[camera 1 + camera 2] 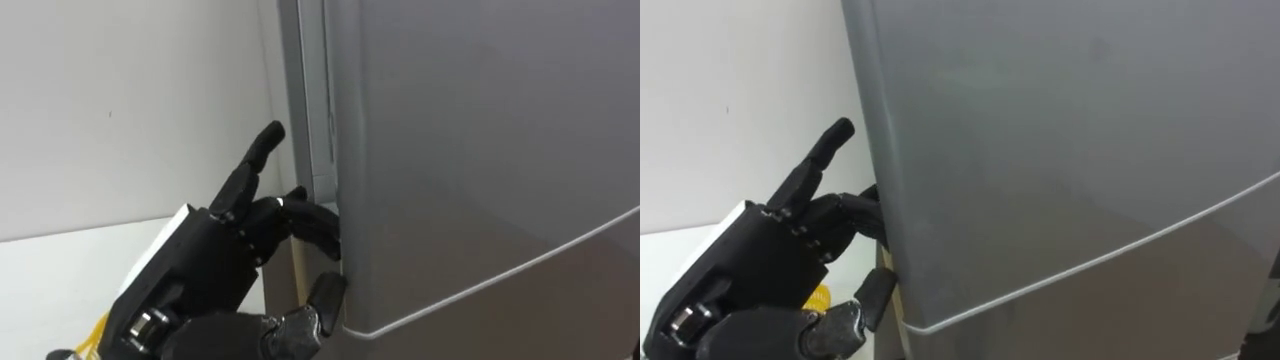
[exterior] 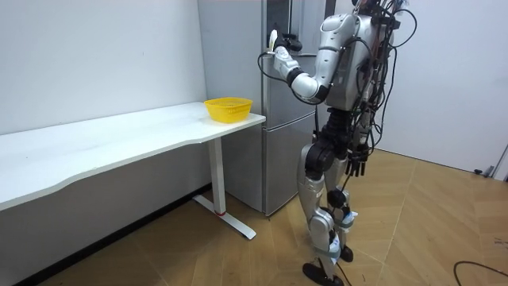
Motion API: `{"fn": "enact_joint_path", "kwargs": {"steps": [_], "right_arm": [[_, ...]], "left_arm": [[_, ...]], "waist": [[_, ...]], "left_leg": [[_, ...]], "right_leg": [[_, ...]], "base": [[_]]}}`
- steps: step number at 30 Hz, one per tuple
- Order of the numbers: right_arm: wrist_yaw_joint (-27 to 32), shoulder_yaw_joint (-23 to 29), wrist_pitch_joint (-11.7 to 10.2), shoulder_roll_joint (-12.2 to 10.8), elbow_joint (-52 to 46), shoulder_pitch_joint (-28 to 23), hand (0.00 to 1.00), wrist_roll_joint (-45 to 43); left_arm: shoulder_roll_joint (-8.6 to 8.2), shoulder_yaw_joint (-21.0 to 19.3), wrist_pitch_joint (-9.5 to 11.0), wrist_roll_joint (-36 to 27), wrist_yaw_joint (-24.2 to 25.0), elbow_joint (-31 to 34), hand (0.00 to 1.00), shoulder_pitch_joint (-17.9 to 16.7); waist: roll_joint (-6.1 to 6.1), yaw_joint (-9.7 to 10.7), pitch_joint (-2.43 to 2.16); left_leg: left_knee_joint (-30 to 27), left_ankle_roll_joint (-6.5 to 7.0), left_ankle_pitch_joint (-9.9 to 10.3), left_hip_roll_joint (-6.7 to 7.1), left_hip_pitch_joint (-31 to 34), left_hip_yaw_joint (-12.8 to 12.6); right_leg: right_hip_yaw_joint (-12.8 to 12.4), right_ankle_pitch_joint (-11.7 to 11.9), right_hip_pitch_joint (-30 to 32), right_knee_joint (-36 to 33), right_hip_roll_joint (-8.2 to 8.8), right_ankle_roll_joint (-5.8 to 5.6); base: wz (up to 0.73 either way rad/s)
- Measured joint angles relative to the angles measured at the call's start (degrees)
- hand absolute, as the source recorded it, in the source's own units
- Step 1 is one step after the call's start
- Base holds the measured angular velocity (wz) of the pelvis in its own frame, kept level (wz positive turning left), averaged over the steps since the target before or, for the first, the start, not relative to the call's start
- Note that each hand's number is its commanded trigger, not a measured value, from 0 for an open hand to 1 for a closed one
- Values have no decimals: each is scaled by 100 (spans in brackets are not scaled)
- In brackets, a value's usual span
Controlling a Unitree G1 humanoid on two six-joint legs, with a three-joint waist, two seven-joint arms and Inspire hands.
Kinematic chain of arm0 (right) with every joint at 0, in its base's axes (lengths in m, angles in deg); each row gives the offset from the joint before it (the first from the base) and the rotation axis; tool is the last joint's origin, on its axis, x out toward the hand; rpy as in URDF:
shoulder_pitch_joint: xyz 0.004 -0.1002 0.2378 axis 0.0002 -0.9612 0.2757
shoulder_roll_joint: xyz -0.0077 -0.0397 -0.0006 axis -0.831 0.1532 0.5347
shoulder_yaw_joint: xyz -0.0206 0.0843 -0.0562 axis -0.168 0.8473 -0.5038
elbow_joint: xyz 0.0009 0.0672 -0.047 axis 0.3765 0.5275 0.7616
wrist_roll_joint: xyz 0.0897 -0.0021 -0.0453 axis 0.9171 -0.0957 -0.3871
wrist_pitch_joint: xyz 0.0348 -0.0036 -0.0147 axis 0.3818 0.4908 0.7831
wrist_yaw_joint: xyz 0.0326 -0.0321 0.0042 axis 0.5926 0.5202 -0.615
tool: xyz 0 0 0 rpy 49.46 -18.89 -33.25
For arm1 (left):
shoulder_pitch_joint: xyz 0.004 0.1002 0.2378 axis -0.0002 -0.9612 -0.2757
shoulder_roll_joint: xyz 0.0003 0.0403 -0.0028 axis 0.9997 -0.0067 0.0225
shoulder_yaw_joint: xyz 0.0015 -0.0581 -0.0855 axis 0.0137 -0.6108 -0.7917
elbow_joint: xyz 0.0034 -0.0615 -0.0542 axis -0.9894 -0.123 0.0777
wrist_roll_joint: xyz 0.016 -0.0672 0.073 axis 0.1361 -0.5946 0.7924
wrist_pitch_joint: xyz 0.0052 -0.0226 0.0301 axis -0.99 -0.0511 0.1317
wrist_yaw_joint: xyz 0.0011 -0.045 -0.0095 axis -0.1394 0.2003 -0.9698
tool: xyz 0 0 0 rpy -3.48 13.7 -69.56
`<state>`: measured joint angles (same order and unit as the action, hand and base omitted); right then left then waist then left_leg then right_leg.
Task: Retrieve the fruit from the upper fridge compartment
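The grey upper fridge door (image 1: pixel 480 130) stands right in front of me and looks shut or nearly so. My left hand (image 1: pixel 215 250) is at its left edge. Most fingers (image 1: pixel 315 228) curl round that edge and the thumb (image 1: pixel 325 295) presses near the door's lower corner, while one finger points straight up. The room view has me standing upright facing the fridge (image 2: pixel 278 79), left hand (image 2: pixel 279 54) raised to the door. My right hand (image 2: pixel 355 164) hangs by my side. What the fridge holds is hidden.
A thin seam (image 1: pixel 500 275) divides the upper door from the lower one. A long white table (image 2: pixel 119 139) runs along the wall to my left, with a yellow basket (image 2: pixel 228 108) at its end nearest the fridge. Wooden floor lies behind me.
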<state>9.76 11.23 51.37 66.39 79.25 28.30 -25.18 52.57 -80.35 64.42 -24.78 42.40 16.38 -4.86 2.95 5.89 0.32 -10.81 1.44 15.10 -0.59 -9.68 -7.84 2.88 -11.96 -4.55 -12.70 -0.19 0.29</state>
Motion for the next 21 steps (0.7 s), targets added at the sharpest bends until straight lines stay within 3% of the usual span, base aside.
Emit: {"fn": "enact_joint_path", "kwargs": {"steps": [8, 14, 21], "right_arm": [[14, -1, -6, -1, -2, -7, 0, 2], [88, 10, -4, 9, -20, -13, 0, -2], [85, 12, 8, 85, -63, -22, 0, -1]], "left_arm": [[39, 203, 20, -367, 276, 0, 0, 10], [54, 470, 29, -444, 406, 1, 0, 239], [62, 711, 26, -437, 560, 12, 0, 563]], "waist": [[-29, 11, 7], [-57, 64, 9], [-8, 308, -22]], "left_leg": [[-1, 0, 0, 6, 1, -6], [-1, 0, 0, 3, 27, -73], [1, 0, 0, -13, 31, -169]], "right_leg": [[-1, 21, -6, -12, 8, -12], [-95, 23, 63, -6, -4, -13], [-171, 40, 127, -13, -35, -3]], "base": [[0], [-6], [-11]]}}
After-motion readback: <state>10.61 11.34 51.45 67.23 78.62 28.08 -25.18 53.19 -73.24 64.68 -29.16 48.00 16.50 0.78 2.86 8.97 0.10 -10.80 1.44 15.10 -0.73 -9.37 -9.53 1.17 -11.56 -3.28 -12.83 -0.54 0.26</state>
